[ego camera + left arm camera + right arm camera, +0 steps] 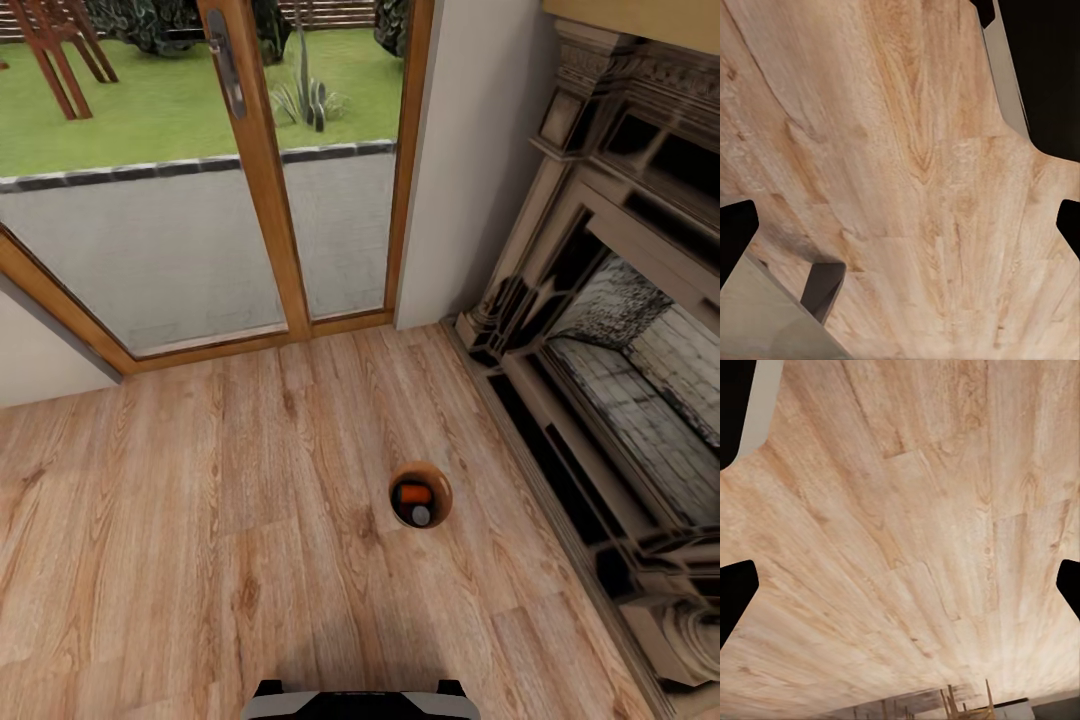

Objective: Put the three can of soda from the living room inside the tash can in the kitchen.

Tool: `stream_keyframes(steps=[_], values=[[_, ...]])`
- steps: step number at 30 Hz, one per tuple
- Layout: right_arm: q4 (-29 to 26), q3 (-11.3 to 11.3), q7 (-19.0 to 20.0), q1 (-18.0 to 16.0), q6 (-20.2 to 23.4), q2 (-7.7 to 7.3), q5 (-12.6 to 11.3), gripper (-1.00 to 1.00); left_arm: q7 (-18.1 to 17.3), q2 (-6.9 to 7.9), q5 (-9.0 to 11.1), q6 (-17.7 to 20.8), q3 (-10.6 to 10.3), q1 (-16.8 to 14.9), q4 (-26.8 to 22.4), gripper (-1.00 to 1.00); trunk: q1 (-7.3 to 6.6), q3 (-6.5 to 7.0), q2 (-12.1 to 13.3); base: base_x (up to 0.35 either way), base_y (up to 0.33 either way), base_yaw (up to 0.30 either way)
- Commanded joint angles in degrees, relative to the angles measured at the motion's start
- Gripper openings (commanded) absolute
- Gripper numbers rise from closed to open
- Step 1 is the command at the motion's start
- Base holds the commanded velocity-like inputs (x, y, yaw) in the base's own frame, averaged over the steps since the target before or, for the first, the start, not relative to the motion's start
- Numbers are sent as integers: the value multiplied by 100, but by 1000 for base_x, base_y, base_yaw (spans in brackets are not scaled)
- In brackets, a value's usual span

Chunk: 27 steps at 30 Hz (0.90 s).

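The trash can [420,496] stands on the light wood floor in the head view, seen from straight above, with a brown inside. An orange can of soda [410,493] lies in it, and beside that a second can [421,516] shows its grey metal top; its colour is hard to tell. My left gripper [900,225] is open over bare planks, its dark fingertips [736,229] far apart. Bare floor also lies under my right gripper [900,585], which is open with nothing between its fingertips [735,592].
A wood-framed glass door [260,180] onto a patio and lawn fills the far side. The carved fireplace [620,350] runs along the right. A white wall corner [470,160] stands between them. My base [360,702] shows at the near edge. Wooden chair legs [967,705] appear in the right wrist view.
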Motion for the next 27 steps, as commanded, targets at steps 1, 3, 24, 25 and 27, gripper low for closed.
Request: stream_keyframes(steps=[1,3,24,25,27], values=[[11,-47,16,-1,-29,0,27,100,-37,1,6,-8,43,2,-2,100,3,-5,-8,0,0,0],[11,-45,18,-1,-30,5,28,100,-37,0,7,-8,43,2,-2,100,3,-5,-8,0,0,0],[10,-41,16,0,-30,15,30,100,-37,-1,7,-9,43,5,-2,100,3,-5,-8,0,0,0],[10,-41,16,1,-28,15,30,100,-37,-1,7,-9,43,4,-2,100,3,-5,-8,0,0,0],[10,-40,16,0,-28,15,30,100,-37,-1,7,-8,43,4,-2,100,3,-5,-8,0,0,0]])
